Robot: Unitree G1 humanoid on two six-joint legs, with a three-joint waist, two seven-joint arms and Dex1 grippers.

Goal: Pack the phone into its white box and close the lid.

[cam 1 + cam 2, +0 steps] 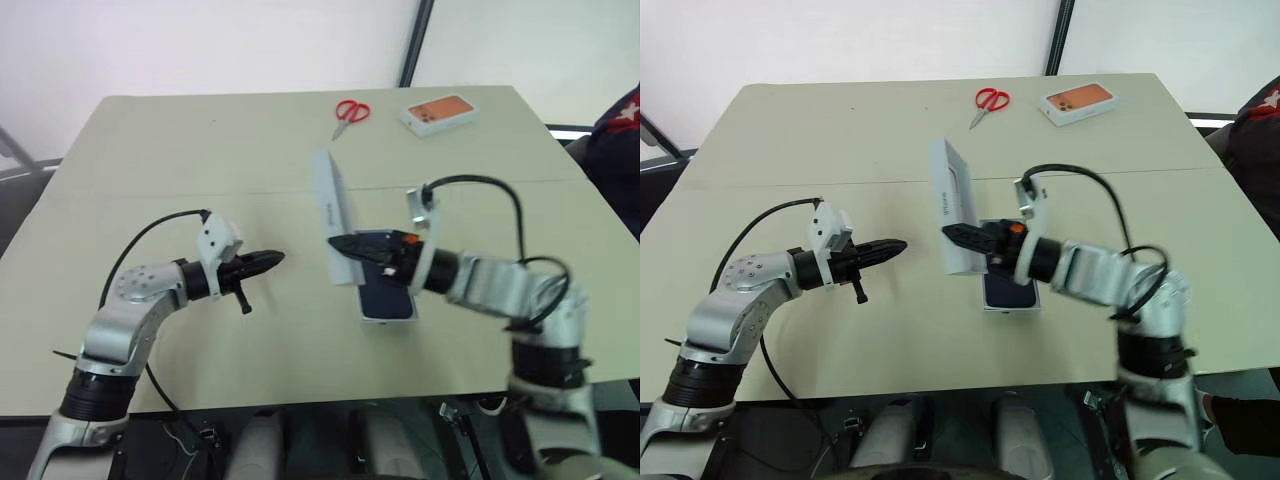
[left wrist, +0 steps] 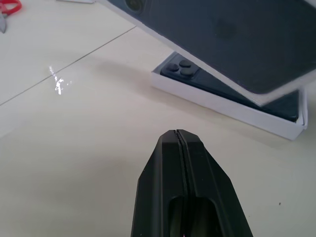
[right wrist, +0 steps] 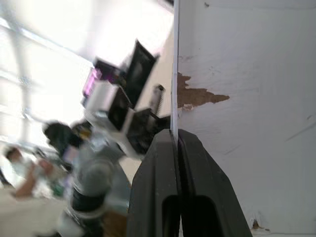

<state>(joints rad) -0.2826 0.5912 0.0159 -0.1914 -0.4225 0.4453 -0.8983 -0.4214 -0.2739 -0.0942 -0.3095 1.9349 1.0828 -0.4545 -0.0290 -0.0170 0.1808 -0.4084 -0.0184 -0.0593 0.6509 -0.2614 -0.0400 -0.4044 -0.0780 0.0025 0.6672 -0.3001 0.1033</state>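
The phone (image 1: 385,293), dark navy, lies inside its white box (image 2: 232,109) near the middle of the table, with its camera cluster (image 2: 181,68) showing. The lid (image 1: 333,212) is raised on edge, tilted over the left side of the box. My right gripper (image 1: 338,243) is shut on the lid's thin wall (image 3: 175,74). In the left wrist view the lid's top face looks dark and hangs above the phone. My left gripper (image 1: 268,261) is shut on nothing, a short way left of the lid and box, pointing at them.
Red scissors (image 1: 350,112) and a white box with an orange top (image 1: 438,113) lie at the far side of the table (image 1: 180,150). A person's dark sleeve (image 1: 615,150) shows at the right edge.
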